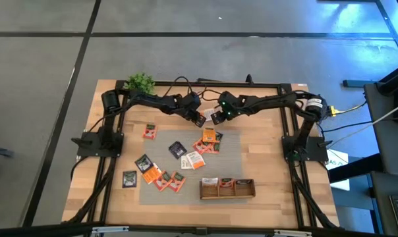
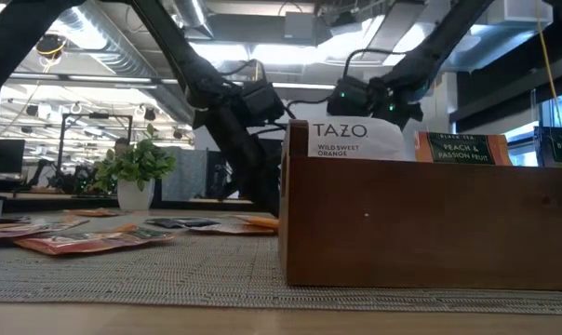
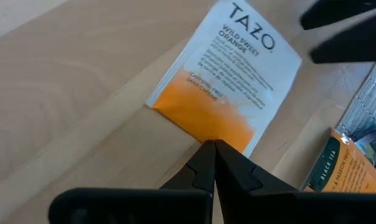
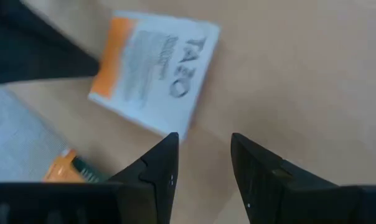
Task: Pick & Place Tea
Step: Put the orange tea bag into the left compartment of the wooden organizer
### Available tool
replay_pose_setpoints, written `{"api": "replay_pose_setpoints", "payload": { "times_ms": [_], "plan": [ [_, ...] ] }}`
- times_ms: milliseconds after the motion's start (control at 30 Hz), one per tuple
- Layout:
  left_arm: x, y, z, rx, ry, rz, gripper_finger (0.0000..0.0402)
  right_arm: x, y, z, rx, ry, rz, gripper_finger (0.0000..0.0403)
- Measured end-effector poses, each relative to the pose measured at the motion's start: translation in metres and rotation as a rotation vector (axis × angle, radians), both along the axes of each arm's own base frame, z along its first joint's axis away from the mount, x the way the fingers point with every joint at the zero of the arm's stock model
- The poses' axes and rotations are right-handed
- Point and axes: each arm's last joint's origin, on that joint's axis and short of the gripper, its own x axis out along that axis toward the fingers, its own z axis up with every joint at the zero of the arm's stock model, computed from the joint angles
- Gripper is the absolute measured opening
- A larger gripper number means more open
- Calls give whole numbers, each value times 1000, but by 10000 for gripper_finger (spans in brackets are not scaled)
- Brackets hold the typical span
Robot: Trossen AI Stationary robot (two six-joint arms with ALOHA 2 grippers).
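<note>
Left gripper [image 3: 214, 148] clamped on the orange edge of a white-and-orange tea sachet [image 3: 228, 78], right gripper [image 4: 203, 146] held open just beside it.

The sachet is pinched at one edge only, at the far side of the table [image 1: 107, 197] just off the grey mat [image 1: 232, 148]; the other sachets [image 1: 161, 176] are scattered on and beside the mat, and three are already stood in the wooden tray [image 1: 227, 195]. With so thin a hold, the sachet could be lost on lifting, and the two grippers are set so near each other that contact between them could be caused by a careless move. The pinch is shown best by the left wrist view; the open jaws only by the right wrist view. From above the sachet is partly hidden beneath the grippers, while the tray's labels are read only in the low view.
</note>
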Motion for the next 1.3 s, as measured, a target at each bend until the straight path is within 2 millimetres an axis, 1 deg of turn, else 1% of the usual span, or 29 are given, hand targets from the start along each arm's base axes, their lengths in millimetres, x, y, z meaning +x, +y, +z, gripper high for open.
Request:
{"api": "replay_pose_setpoints", "payload": {
  "times_ms": [167, 300, 533, 767, 1033, 1133, 1300],
  "plan": [
    [0, 0, 0, 0, 1, 0, 4, 1, -9, -7, 44, -38, 7, 149],
    [0, 0, 0, 0, 1, 0, 2, 2, -14, -8, 69, -84, 21, 149],
    [0, 0, 0, 0, 2, 0, 2, 4, -15, -10, 100, -109, 1, 149],
    [0, 0, 0, 0, 2, -1, 2, 10, -17, -23, 184, -159, -6, 149],
    [0, 0, 0, -10, 0, -7, 3, 13, -17, -24, 190, -187, 9, 148],
    [0, -1, 0, -12, 0, -9, 3, 13, -17, -25, 193, -189, 18, 142],
    [-1, -1, -1, -22, 5, -19, 3, 13, -17, -23, 177, -192, 54, 116]
  ]
}}
